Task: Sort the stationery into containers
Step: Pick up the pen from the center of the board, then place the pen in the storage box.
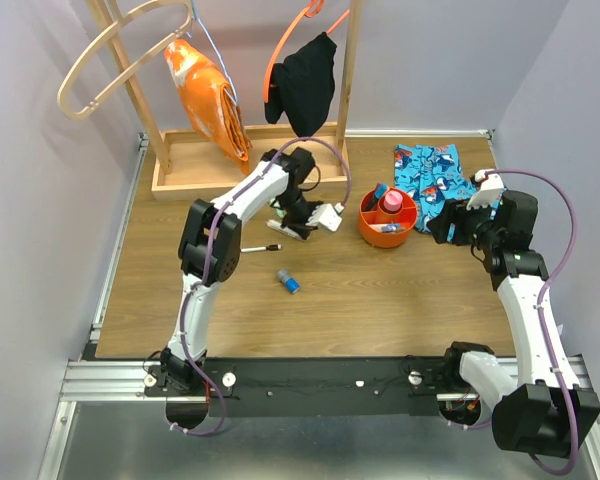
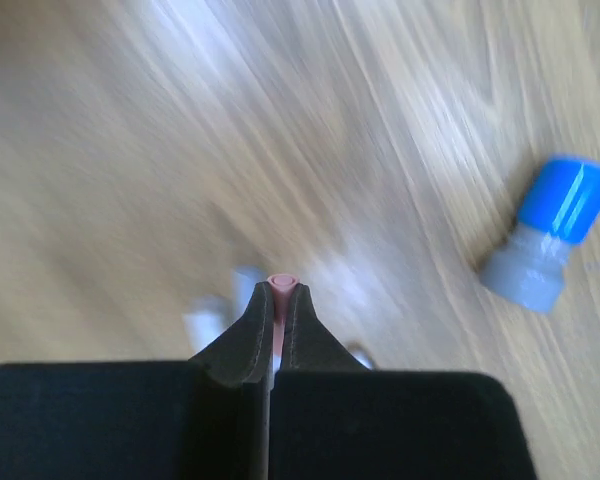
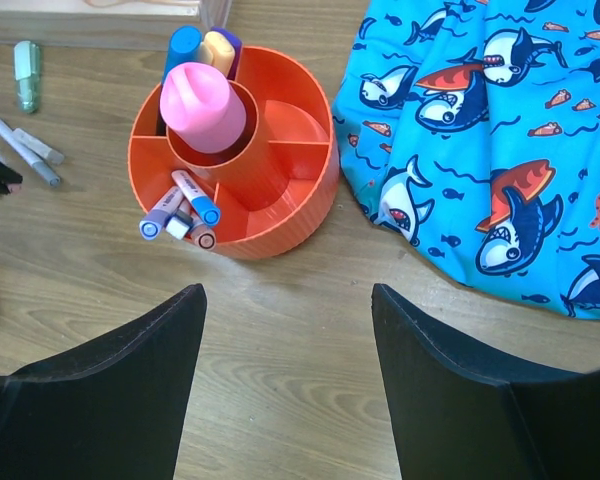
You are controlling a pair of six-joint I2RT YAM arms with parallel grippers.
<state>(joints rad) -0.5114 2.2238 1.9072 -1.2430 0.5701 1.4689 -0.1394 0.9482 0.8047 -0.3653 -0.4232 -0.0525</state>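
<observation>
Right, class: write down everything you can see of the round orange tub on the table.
The orange tub looks like plastic, round and low, with a smooth outer wall. Dividers fan out from a central cup that holds a pink tube. Markers lean in the near-left compartment; capped ones stand in a far one. It sits upright on the wooden table, close beside a shark-print cloth.
</observation>
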